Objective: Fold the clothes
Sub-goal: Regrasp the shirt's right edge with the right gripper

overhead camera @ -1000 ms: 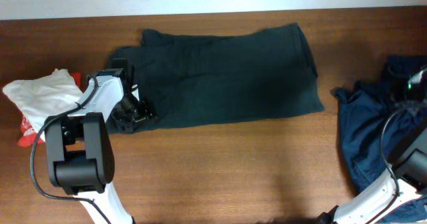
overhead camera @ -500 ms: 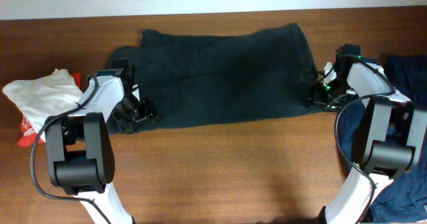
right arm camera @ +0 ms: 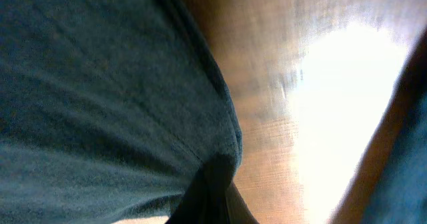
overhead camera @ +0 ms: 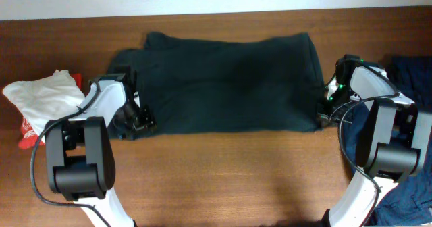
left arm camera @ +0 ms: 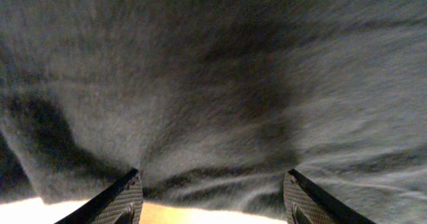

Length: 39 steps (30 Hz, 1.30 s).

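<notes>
now left claw (overhead camera: pixel 140 119) spread, right claw (overhead camera: pixel 325 112) pinching garment (overhead camera: pixel 223 85); white cloth (overhead camera: pixel 37 95), blue heap (overhead camera: pixel 415 78) nearby

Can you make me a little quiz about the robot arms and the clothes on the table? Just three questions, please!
1. Pick one: what colour is the big flat cloth garment spread on the brown wooden table? A) red B) dark green C) yellow
2. True or false: the crumpled white cloth lies on top of that garment.
3. Fill the gap: in the left wrist view, the left gripper has its fingers ____ (open or shut).

Key: 1 B. 2 False, it lies apart, off to one side. 3 Open.
</notes>
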{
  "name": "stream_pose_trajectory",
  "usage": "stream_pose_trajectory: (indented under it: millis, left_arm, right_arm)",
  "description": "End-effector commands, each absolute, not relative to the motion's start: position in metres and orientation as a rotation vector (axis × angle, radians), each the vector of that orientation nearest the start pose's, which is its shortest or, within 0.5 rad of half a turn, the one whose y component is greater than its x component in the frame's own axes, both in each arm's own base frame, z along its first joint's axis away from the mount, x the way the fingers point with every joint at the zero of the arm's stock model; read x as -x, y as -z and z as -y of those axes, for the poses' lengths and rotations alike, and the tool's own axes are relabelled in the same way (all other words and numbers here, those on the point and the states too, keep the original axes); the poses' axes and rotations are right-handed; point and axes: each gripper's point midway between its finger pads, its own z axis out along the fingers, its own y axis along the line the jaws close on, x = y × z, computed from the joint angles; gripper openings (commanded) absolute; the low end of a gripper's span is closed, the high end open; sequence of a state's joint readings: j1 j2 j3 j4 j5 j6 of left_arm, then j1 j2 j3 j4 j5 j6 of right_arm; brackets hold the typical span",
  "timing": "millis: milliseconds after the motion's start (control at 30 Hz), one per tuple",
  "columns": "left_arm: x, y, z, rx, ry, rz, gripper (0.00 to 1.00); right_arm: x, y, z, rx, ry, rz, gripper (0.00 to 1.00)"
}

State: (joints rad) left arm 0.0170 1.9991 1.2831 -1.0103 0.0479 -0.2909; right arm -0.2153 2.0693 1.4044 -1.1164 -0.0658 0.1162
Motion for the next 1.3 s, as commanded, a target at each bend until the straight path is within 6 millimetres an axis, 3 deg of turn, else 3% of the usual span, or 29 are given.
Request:
stream_pose_trajectory:
  millis: [0,133,300,400,433,500,533,567,633,767,800,933,1033,1167,1233,1267]
  left_arm:
    - [-0.24,0.038,-0.001,0.697,-0.035,-3.484,0.67]
    - [-0.201,0.039,-0.012,0.831,-0.042,-3.576,0.65]
    - [-0.21,0.027,-0.016,0.835,-0.017,-3.51,0.66]
    - [-0.241,-0.004,-0.019,0.776,0.031,-3.319,0.74]
    - [-0.262,-0.023,-0.018,0.731,0.089,-3.214,0.75]
    - [-0.296,-0.054,-0.011,0.629,0.211,-3.063,0.79]
    - [-0.314,-0.068,-0.009,0.588,0.243,-2.992,0.79]
    - [-0.34,-0.087,-0.002,0.47,0.307,-2.911,0.79]
    - [-0.368,-0.105,0.006,0.342,0.327,-2.816,0.79]
    - [-0.443,-0.151,0.015,0.158,0.322,-2.501,0.8]
    - [-0.452,-0.155,0.015,0.154,0.321,-2.481,0.8]
    - [-0.508,-0.135,0.012,0.122,0.31,-2.507,0.8]
    - [-0.547,-0.094,0.014,0.112,0.344,-2.546,0.8]
    - [-0.571,-0.042,0.013,0.116,0.345,-2.561,0.79]
    - [-0.576,-0.026,0.013,0.114,0.345,-2.559,0.79]
    - [-0.576,-0.02,0.013,0.116,0.346,-2.566,0.71]
  right_arm:
    - [-0.292,-0.002,0.076,-0.731,0.106,-3.367,0.04]
    - [-0.275,-0.008,0.077,-0.74,0.161,-3.437,0.04]
    - [-0.272,-0.014,0.072,-0.756,0.117,-3.444,0.04]
    - [-0.299,-0.036,0.069,-0.755,0.004,-3.305,0.09]
    - [-0.31,-0.049,0.071,-0.741,0.005,-3.255,0.22]
    - [-0.329,-0.077,0.073,-0.706,-0.015,-3.15,0.6]
    - [-0.336,-0.09,0.073,-0.689,-0.024,-3.108,0.64]
    - [-0.344,-0.102,0.075,-0.679,-0.024,-3.064,0.66]
    - [-0.351,-0.115,0.073,-0.669,-0.053,-3.024,0.67]
    - [-0.35,-0.116,0.064,-0.669,-0.135,-3.031,0.68]
    - [-0.349,-0.116,0.064,-0.67,-0.135,-3.035,0.68]
    - [-0.347,-0.116,0.063,-0.673,-0.136,-3.044,0.68]
    - [-0.347,-0.116,0.063,-0.673,-0.135,-3.046,0.68]
    - [-0.347,-0.116,0.063,-0.674,-0.135,-3.046,0.68]
    - [-0.346,-0.116,0.063,-0.674,-0.135,-3.047,0.69]
    - [-0.347,-0.116,0.063,-0.674,-0.135,-3.045,0.69]
